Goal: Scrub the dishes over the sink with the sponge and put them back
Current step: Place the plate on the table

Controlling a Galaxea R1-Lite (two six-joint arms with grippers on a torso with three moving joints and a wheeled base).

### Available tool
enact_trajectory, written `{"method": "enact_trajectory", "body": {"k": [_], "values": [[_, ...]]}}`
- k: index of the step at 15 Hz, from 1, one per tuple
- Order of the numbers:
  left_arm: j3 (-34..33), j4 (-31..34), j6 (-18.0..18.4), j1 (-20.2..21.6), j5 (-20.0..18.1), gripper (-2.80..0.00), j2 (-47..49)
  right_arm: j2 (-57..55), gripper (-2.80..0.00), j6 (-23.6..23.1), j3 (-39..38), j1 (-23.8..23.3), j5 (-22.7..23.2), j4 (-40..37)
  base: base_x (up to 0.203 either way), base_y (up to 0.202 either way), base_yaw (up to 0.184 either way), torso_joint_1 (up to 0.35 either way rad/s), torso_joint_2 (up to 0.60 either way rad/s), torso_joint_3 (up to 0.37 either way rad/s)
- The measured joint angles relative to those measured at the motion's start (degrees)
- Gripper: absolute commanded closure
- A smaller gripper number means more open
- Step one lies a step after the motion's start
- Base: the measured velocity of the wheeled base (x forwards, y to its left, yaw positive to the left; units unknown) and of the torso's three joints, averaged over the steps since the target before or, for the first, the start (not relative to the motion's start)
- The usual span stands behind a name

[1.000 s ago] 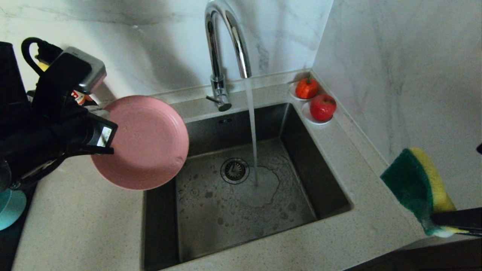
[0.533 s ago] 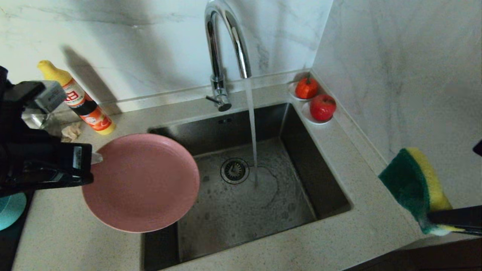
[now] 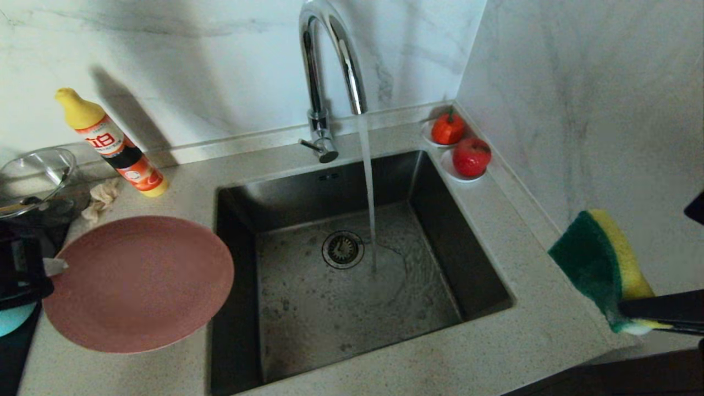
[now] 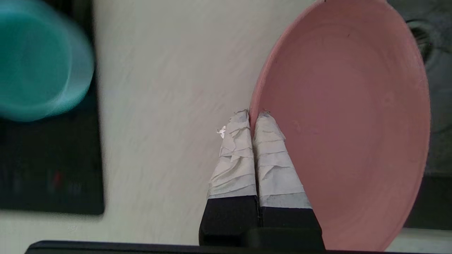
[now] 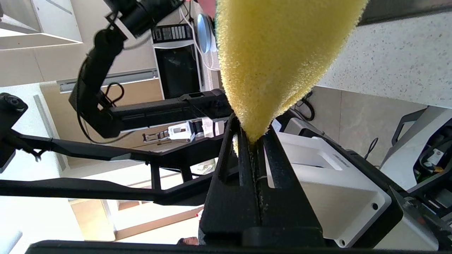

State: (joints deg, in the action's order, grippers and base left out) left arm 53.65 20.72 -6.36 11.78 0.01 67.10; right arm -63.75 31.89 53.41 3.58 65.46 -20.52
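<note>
The pink plate (image 3: 137,283) hangs nearly level over the counter left of the sink (image 3: 308,192). My left gripper (image 3: 52,267) is shut on its left rim. In the left wrist view the taped fingertips (image 4: 253,114) pinch the rim of the plate (image 4: 346,116). The teal bowl (image 3: 14,324) sits at the far left on a dark surface, also shown as the bowl (image 4: 39,60). At the right edge, my right gripper (image 3: 638,319) is shut on the yellow-and-green sponge (image 3: 599,264), held upright beyond the counter. The black fingers (image 5: 251,139) squeeze one end of the sponge (image 5: 279,53).
Water runs from the chrome tap (image 3: 324,71) into the basin near the drain (image 3: 342,249). A detergent bottle (image 3: 110,146), a beige cloth scrap (image 3: 102,198) and a glass bowl (image 3: 33,170) stand at the back left. Two red fruits (image 3: 471,157) on saucers fill the back right corner.
My left arm has swung the pink plate left and down, from the sink's left edge to above the counter, turning it flatter. The sponge has barely moved.
</note>
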Motion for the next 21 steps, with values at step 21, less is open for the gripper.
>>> {"method": "enact_trajectory", "body": {"k": [21], "values": [[-9.6,-28.8,0.1,24.0,-16.3,0.00,21.1,-4.1,0.00,-0.2,1.1,0.6,0.0,0.9,0.000,0.000,0.000,0.000,0.00,0.000]]}}
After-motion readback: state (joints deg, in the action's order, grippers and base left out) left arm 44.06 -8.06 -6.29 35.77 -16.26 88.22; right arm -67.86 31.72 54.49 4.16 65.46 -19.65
